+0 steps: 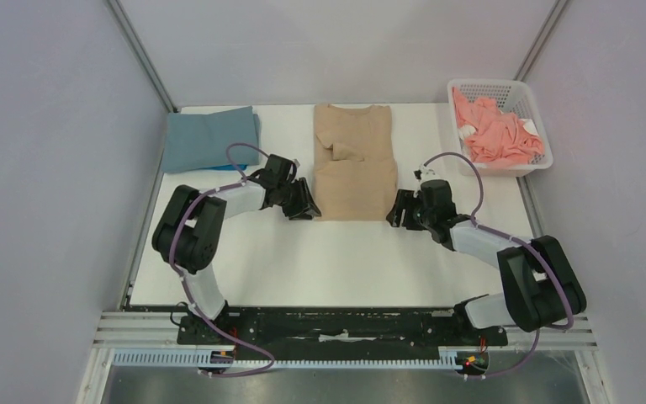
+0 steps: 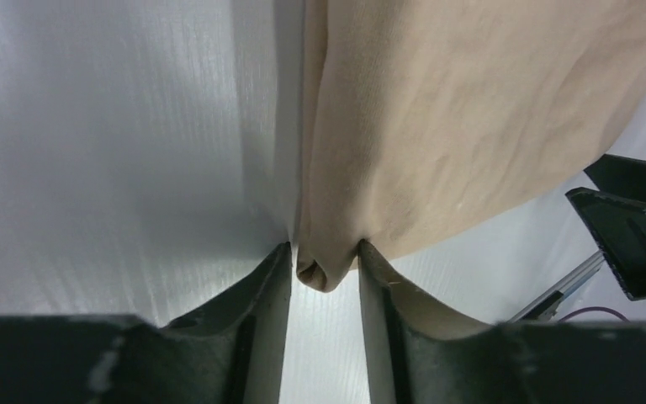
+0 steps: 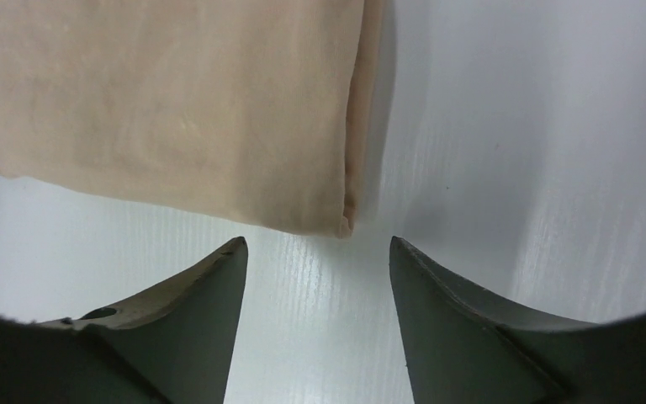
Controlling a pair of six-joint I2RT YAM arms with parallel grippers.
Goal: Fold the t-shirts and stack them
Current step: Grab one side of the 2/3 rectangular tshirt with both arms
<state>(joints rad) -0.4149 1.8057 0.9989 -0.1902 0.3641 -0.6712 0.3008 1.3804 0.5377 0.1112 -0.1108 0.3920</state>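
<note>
Lying flat, the tan t-shirt (image 1: 355, 160) is folded into a creased rectangle.

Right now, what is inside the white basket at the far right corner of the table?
A crumpled coral pink t-shirt fills most of the white lattice basket. Whether anything lies beneath the shirt cannot be seen, because the cloth covers that part of the basket.

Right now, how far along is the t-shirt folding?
Done: the grey-blue t-shirt lies folded at the back left. In hand: the tan t-shirt, partly folded, with the left end effector pinching its near corner and the right end effector open just short of the other. Left: the coral pink t-shirt, crumpled in the basket, plus stacking.
</note>
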